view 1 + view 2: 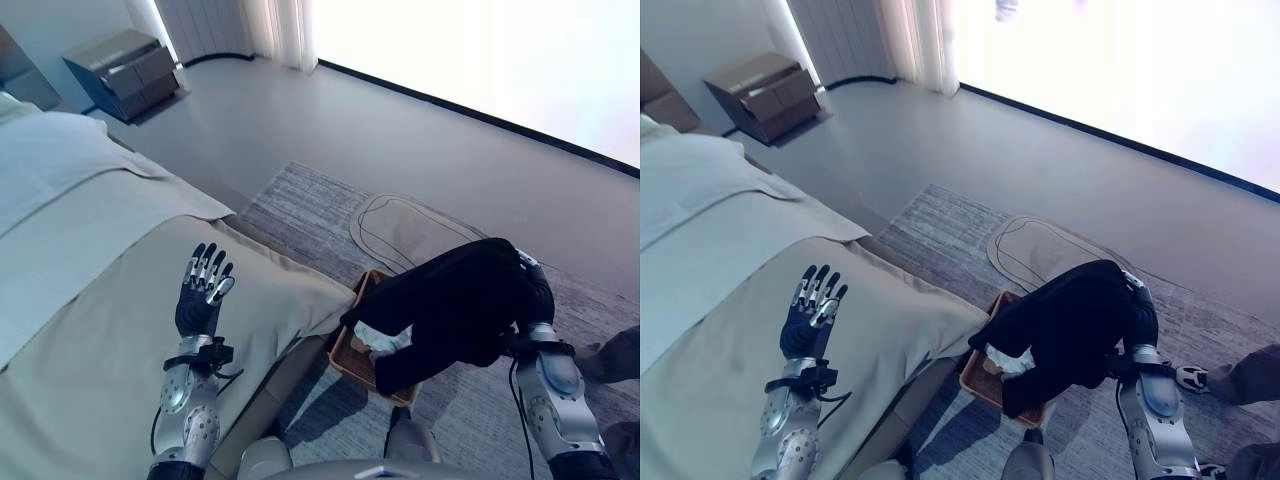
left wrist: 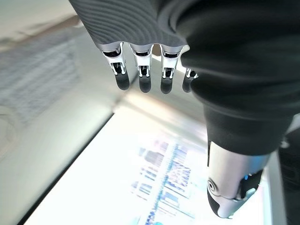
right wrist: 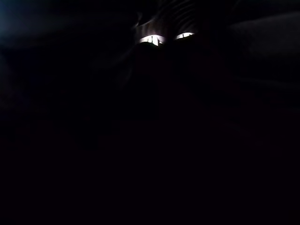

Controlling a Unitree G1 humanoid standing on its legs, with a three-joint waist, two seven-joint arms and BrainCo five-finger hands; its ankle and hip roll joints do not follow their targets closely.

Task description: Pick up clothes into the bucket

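- Left hand (image 1: 203,285): raised over the bed (image 1: 90,330), fingers straight and spread, holding nothing; the left wrist view confirms extended fingers with no cloth between them.
- Bed: covered by a beige spread; no garment is visible on the part in view.
- Bucket (image 1: 350,352): a brown, open container on the striped rug (image 1: 300,205) just beside the bed's corner; a pale item (image 1: 385,345) lies inside.
- Black garment (image 1: 455,305): draped over the right hand (image 1: 528,268), hanging above and partly into the bucket.
- Right hand: fingers buried in the cloth, and its wrist view is dark, so I cannot tell its grasp.
- Handling judgement: soft, limp, light, likely to snag the rim; best taken at a bunched fold near its middle.
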